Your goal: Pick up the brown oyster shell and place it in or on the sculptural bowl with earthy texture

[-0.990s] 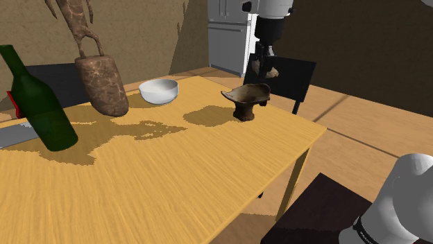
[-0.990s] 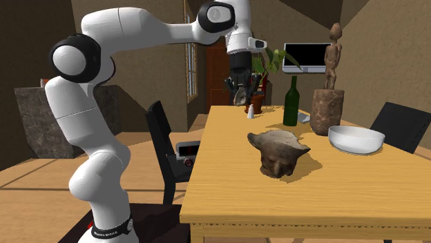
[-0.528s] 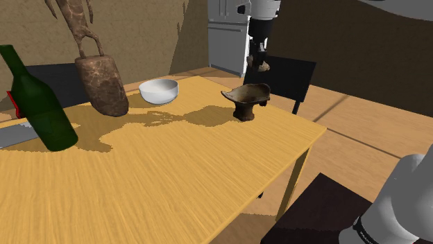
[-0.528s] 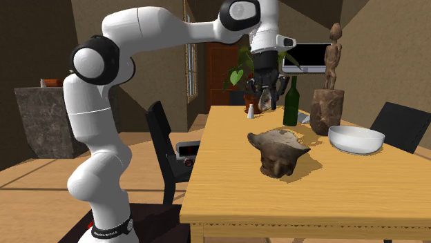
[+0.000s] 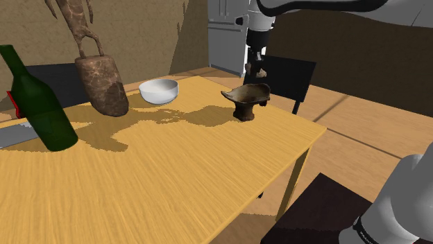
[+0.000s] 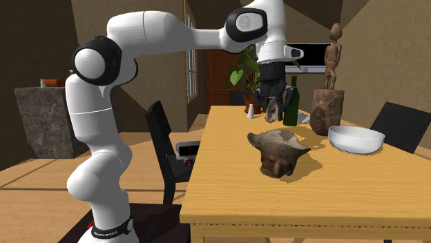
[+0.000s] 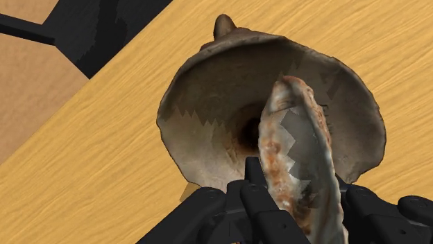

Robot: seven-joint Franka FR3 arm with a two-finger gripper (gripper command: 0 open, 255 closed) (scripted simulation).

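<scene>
The brown oyster shell stands on edge between my black fingers, gripper shut on it. Directly beneath it is the sculptural bowl, a rough earthy brown dish with a dark hole in its middle. In the shoulder view the gripper hangs a short way above the bowl, which stands near the table's far right corner. In the second exterior view the gripper holds the shell just above the bowl, which has a face-like base.
On the wooden table stand a dark green bottle, a white bowl and a brown carved figure on a block. A black chair stands behind the far corner. The table's edges drop off close to the sculptural bowl.
The arm has swung in over the table with the shell still held, moving from beside the table's edge to above the sculptural bowl, and has come lower.
</scene>
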